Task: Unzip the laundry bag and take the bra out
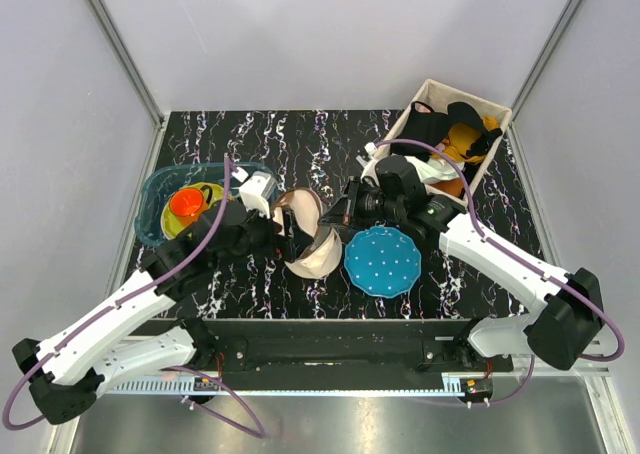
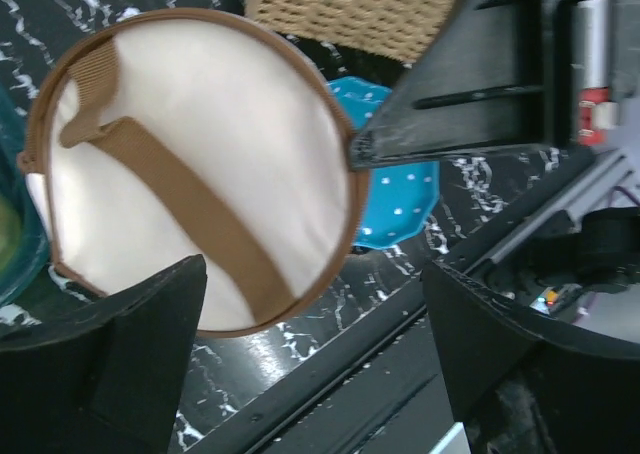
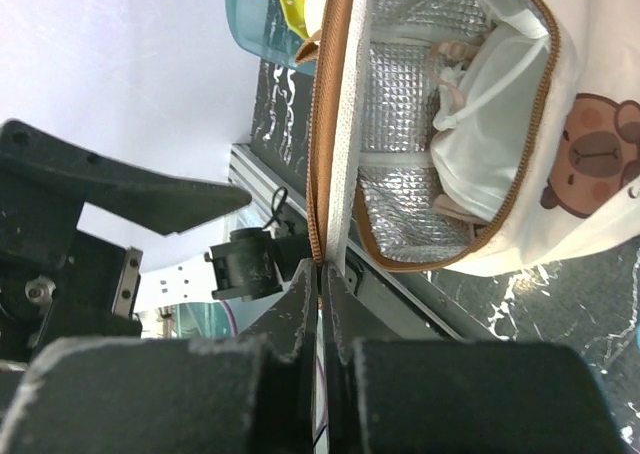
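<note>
The cream laundry bag (image 1: 316, 256) with brown zip trim lies unzipped in the middle of the table, its lid (image 1: 297, 212) standing up. My right gripper (image 3: 322, 274) is shut on the lid's zip edge and holds it raised. In the right wrist view the silver-lined inside (image 3: 400, 104) shows, with the pale bra (image 3: 472, 124) bunched in it. My left gripper (image 2: 315, 374) is open and empty, close behind the lid's outer face with its brown strap (image 2: 190, 199). In the top view it (image 1: 272, 236) sits left of the bag.
A blue white-dotted disc (image 1: 383, 261) lies right of the bag. A teal tub (image 1: 150, 214) with an orange cup (image 1: 185, 203) stands at the left. A basket (image 1: 495, 104) of black and mustard clothes is at the back right. The table's front rail (image 1: 330, 329) is near.
</note>
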Available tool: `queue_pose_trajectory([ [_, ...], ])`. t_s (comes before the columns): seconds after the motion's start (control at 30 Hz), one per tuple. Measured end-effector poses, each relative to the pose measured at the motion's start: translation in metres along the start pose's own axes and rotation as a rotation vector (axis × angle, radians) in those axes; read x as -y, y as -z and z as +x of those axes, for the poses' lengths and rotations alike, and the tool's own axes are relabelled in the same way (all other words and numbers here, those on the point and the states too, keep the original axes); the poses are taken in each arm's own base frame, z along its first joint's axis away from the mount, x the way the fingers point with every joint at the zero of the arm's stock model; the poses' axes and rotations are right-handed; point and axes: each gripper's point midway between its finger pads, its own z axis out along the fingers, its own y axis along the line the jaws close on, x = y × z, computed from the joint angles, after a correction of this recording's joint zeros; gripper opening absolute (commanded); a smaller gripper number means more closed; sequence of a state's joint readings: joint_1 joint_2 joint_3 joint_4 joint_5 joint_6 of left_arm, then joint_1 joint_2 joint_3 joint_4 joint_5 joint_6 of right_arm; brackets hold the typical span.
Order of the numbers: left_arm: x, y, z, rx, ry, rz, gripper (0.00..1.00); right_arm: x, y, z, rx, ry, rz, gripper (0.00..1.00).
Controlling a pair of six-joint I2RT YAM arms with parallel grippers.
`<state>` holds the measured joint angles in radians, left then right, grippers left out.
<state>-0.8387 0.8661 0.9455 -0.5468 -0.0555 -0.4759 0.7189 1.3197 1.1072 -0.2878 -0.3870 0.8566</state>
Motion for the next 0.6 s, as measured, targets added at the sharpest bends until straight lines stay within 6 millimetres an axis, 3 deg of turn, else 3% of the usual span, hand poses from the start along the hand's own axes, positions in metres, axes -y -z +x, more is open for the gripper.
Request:
queue_pose_trajectory([
  [0.1,0.014,0.004,-0.004,0.021,0.014,0.050,0.94,-0.008,-0.002,-0.004,0.008,-0.016,-0.024,0.00],
  [0.23,0.024,-0.004,0.008,-0.017,-0.004,0.055,0.91,-0.018,-0.006,-0.006,0.005,-0.027,-0.056,0.00],
  [0.3,0.023,-0.011,0.014,-0.036,-0.016,0.035,0.83,-0.021,-0.007,-0.006,0.002,-0.033,-0.063,0.00],
  [0.37,0.020,-0.015,0.016,-0.039,-0.024,0.008,0.64,-0.021,-0.007,-0.005,0.001,-0.038,-0.065,0.00],
  [0.4,0.018,-0.017,0.017,-0.039,-0.023,-0.006,0.35,-0.022,-0.007,-0.005,0.001,-0.040,-0.067,0.00],
  [0.47,0.012,-0.021,0.017,-0.039,-0.026,-0.041,0.05,-0.023,-0.007,-0.006,0.002,-0.044,-0.069,0.01],
  [0.5,0.007,-0.023,0.018,-0.042,-0.034,-0.066,0.00,-0.023,-0.007,-0.006,0.002,-0.045,-0.069,0.07],
  [0.57,0.004,-0.026,0.018,-0.040,-0.037,-0.089,0.00,-0.023,-0.007,-0.006,0.003,-0.048,-0.067,0.28],
  [0.6,0.004,-0.027,0.019,-0.041,-0.044,-0.090,0.00,-0.022,-0.007,-0.006,0.003,-0.051,-0.066,0.46],
])
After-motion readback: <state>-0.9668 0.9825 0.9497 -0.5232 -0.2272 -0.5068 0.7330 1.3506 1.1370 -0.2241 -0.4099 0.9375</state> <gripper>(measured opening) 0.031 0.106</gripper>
